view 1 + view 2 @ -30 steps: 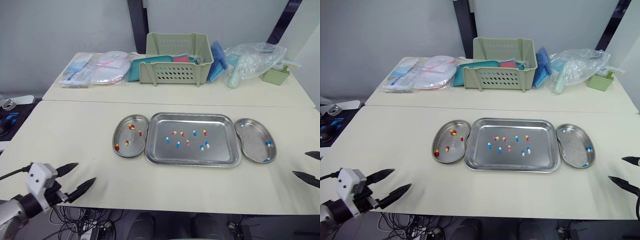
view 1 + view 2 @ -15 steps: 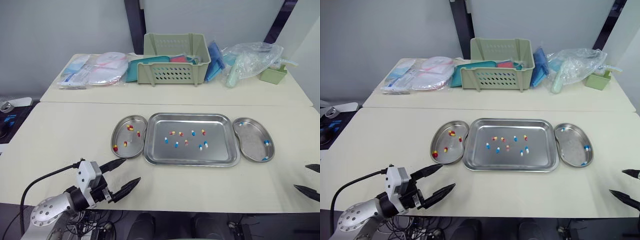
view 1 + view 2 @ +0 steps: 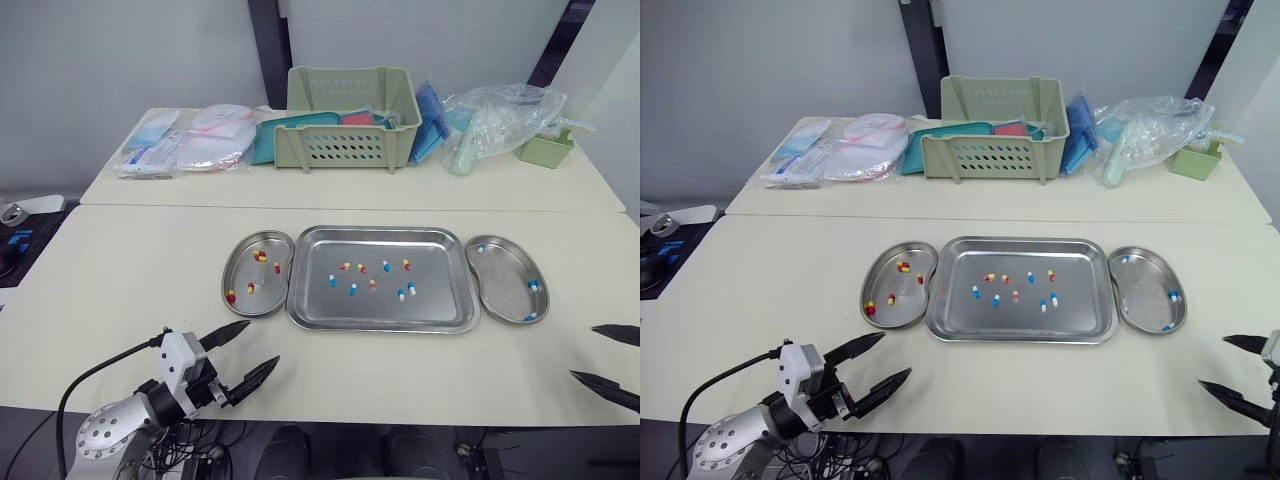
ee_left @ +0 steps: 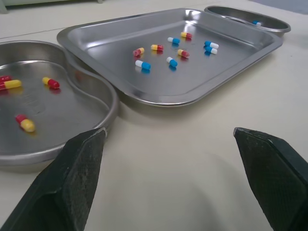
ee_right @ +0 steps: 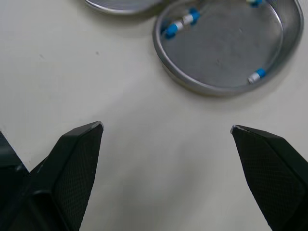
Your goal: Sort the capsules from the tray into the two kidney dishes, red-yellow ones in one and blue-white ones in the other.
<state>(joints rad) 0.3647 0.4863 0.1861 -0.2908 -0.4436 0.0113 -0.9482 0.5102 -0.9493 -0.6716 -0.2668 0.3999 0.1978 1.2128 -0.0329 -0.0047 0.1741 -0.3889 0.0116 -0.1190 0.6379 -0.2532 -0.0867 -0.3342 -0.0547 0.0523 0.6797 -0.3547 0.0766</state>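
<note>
Sorting is sitting partway done: several red-yellow capsules (image 3: 262, 256) are lying in the left dish (image 3: 243, 268), three blue-white capsules (image 3: 533, 285) in the right dish (image 3: 505, 288), and about nine mixed ones are waiting in the tray (image 3: 375, 311) between them. I'm holding the left gripper (image 3: 262, 342) and right gripper (image 3: 582, 351) near the table's front edge, fingers spread and empty. Basket (image 3: 350, 110) and bags (image 3: 500, 115) are sitting well behind, blocking nothing.
</note>
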